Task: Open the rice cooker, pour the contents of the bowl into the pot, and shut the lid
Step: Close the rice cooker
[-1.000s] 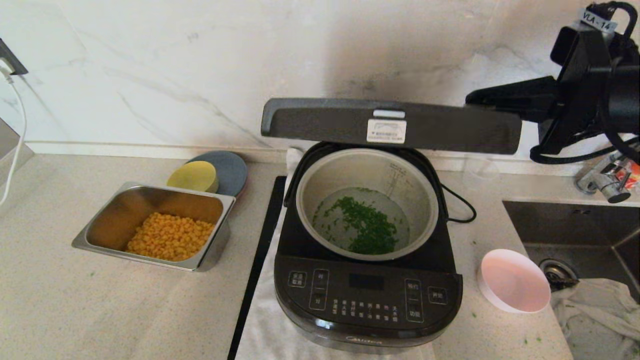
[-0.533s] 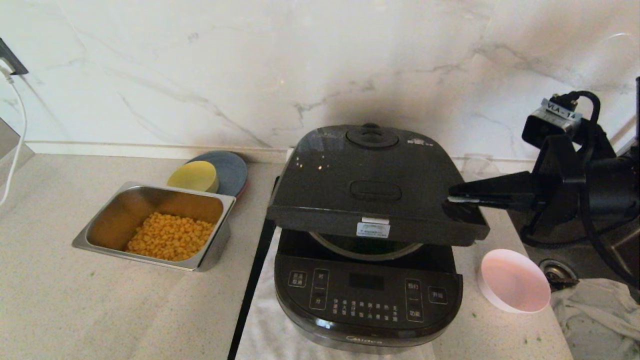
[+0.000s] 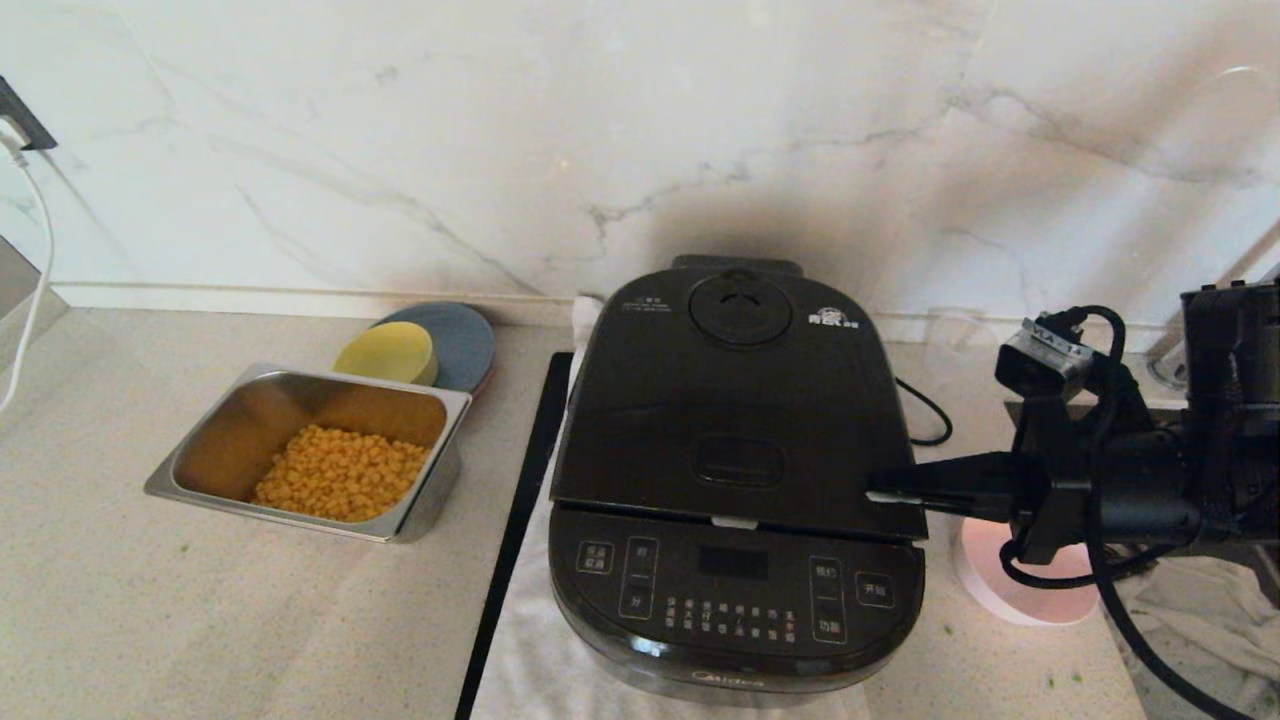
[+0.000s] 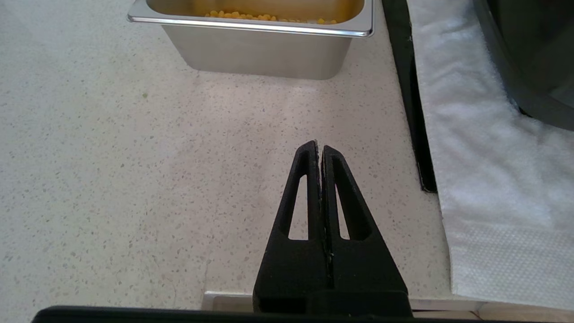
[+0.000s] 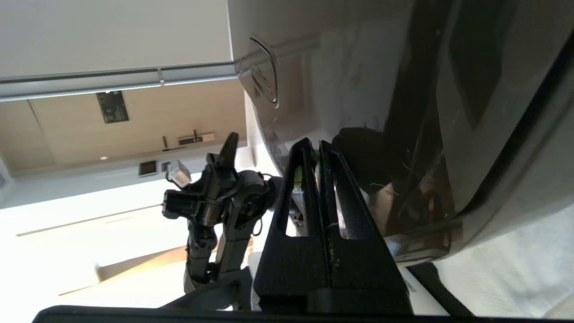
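Observation:
The dark glossy rice cooker (image 3: 735,590) stands at the counter's middle with its button panel facing me. The lid (image 3: 740,420) lies down on the body, so the pot and the green contents are hidden. My right gripper (image 3: 872,493) is shut and holds nothing. Its tips rest on the lid's front right corner, and the right wrist view shows that gripper (image 5: 314,144) against the shiny lid (image 5: 358,67). The white bowl (image 3: 985,590), pinkish inside, sits right of the cooker, partly behind my right arm. My left gripper (image 4: 319,148) is shut and empty over bare counter.
A steel tray of corn (image 3: 310,450) sits left of the cooker, with a yellow dish (image 3: 385,352) on a grey plate (image 3: 460,340) behind it. A white cloth (image 3: 530,650) lies under the cooker beside a black strip (image 3: 515,520). A rag (image 3: 1180,615) lies at far right.
The lid swung down from raised to lying on the cooker body, hiding the pot. My right gripper came down with it and now covers part of the bowl.

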Tool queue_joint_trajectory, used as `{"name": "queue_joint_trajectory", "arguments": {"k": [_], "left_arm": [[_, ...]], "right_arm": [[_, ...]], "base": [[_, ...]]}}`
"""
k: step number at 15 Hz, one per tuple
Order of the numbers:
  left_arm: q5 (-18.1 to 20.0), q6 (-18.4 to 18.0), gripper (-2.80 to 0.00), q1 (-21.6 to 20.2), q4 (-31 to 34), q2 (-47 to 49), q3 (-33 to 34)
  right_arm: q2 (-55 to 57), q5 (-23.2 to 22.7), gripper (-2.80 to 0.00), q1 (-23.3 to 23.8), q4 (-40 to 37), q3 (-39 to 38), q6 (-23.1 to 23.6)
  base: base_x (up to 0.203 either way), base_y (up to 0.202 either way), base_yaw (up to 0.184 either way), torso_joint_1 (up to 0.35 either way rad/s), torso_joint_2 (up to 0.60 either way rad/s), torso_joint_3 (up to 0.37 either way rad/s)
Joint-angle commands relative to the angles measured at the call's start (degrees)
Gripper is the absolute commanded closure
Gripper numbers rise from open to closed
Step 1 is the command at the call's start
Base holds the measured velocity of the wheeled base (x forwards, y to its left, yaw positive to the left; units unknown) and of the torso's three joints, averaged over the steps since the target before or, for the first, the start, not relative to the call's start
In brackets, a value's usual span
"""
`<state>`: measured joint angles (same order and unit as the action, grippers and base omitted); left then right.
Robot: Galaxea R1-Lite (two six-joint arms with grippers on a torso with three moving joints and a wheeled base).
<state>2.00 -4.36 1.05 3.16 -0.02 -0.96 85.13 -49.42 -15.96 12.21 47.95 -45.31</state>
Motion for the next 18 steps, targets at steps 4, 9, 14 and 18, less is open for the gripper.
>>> {"name": "queue_joint_trajectory", "arguments": {"k": [4,9,14,18], "left_arm": [[0.02,-0.04,0.0,0.01,0.01,-0.06,0.0],[0.02,-0.04,0.0,0.01,0.01,-0.06,0.0],[0.02,-0.04,0.0,0.01,0.01,-0.06,0.0],[0.02,-0.04,0.0,0.01,0.01,-0.06,0.0]], "right_arm": [[5.41,-0.06,0.0,-0.04,4.99,-3.74,-0.3],[2.12,-0.23,0.0,0.03,6.35,-3.41,-0.76],[-7.62,1.01,0.0,0.04,4.62,2.42,-4.49],[-10.95,8.03,0.0,-0.03,-10.29,15.65,-6.31]], "base": [[0.0,0.0,0.0,0.0,0.0,0.0],[0.0,0.0,0.0,0.0,0.0,0.0],[0.0,0.0,0.0,0.0,0.0,0.0],[0.0,0.0,0.0,0.0,0.0,0.0]]}}
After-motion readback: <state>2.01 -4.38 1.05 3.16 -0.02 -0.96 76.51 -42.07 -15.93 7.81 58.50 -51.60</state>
